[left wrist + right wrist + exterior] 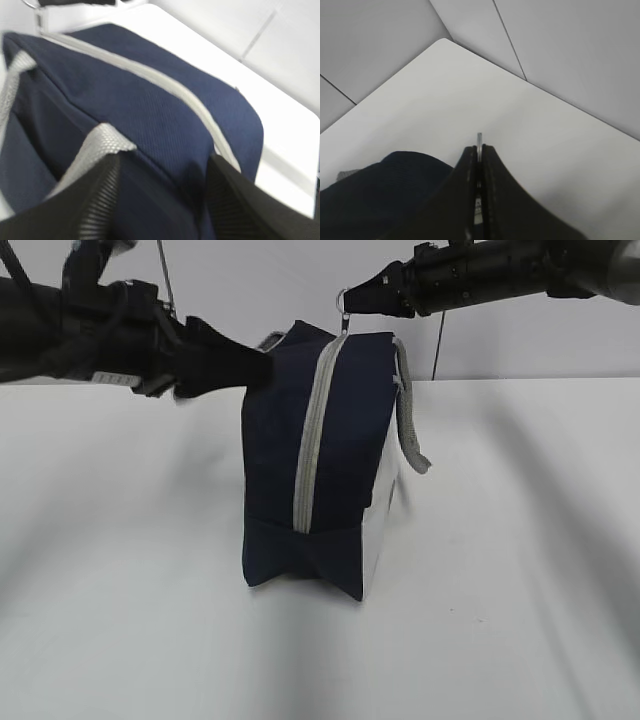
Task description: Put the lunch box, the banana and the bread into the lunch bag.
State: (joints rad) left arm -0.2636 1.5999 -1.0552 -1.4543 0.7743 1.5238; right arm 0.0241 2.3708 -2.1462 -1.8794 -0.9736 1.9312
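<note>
The navy lunch bag (340,440) stands on end on the white table (520,570), its grey zipper (312,440) running shut down the front. My right gripper (352,298) is shut on the zipper's ring pull (344,298) at the bag's top; the ring (479,137) pokes out between the closed jaws of that gripper (479,147). My left gripper (262,362) meets the bag's upper left corner. Its jaws stand open in the left wrist view (162,160), with navy fabric (150,110) between them. The lunch box, the banana and the bread are out of view.
A grey handle (410,430) hangs down the bag's right side, and another strap (100,142) lies by my left finger. Behind the table is a pale wall (250,280).
</note>
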